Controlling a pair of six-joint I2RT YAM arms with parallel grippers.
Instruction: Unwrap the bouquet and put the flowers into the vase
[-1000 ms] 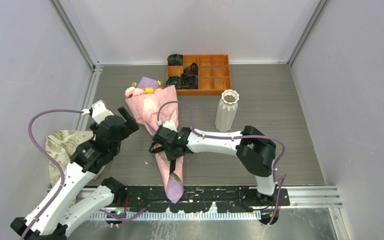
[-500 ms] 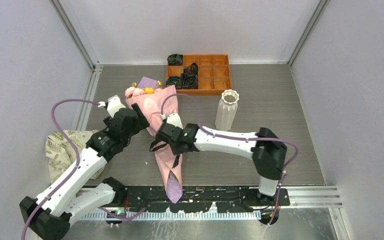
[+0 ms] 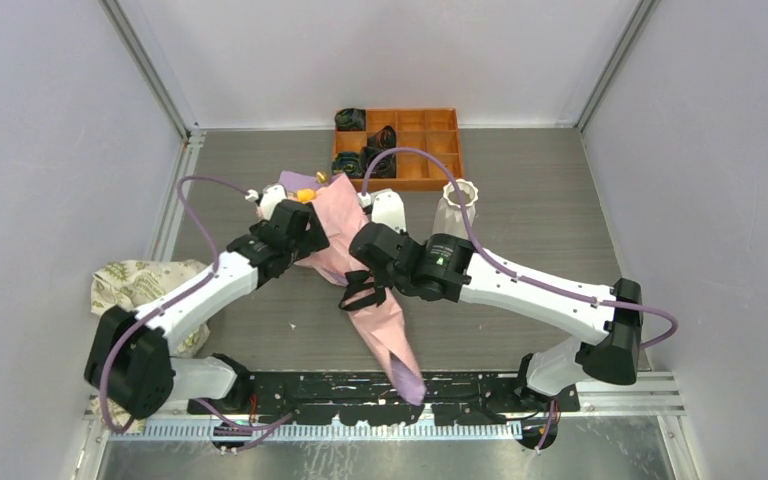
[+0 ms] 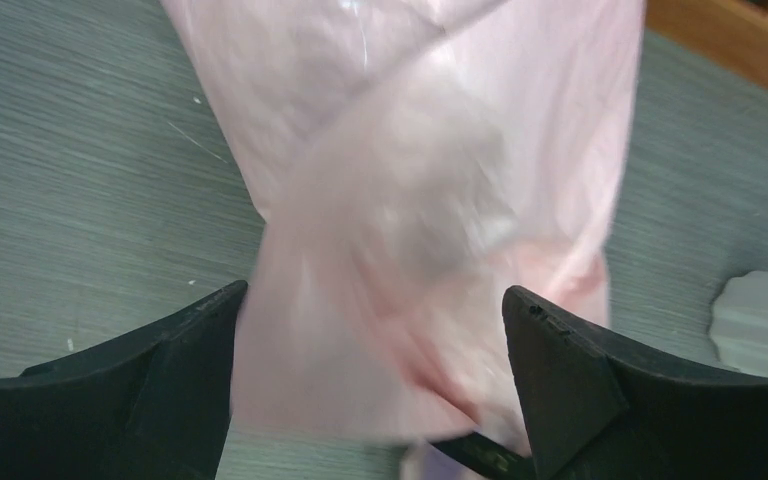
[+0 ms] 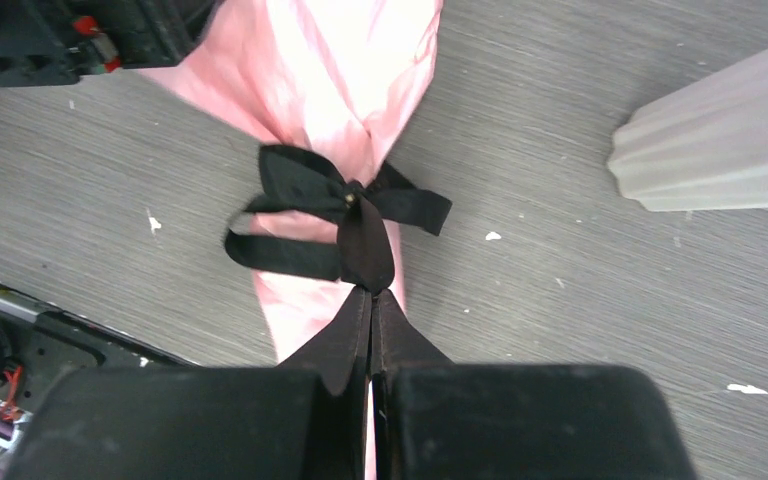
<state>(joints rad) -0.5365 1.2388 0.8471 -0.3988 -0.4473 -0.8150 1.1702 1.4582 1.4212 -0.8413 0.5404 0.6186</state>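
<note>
bouquet [image 3: 380,325] | pink paper cone | purple tip | black ribbon [image 5: 345,215] bow tied

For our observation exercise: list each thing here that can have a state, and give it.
bouquet, wrapped in paper
ribbon, tied in a bow, one tail pinched
vase, upright, no flowers in it
left gripper, open, astride the bouquet
right gripper, shut on the ribbon
tray, some compartments hold dark rolls
</note>
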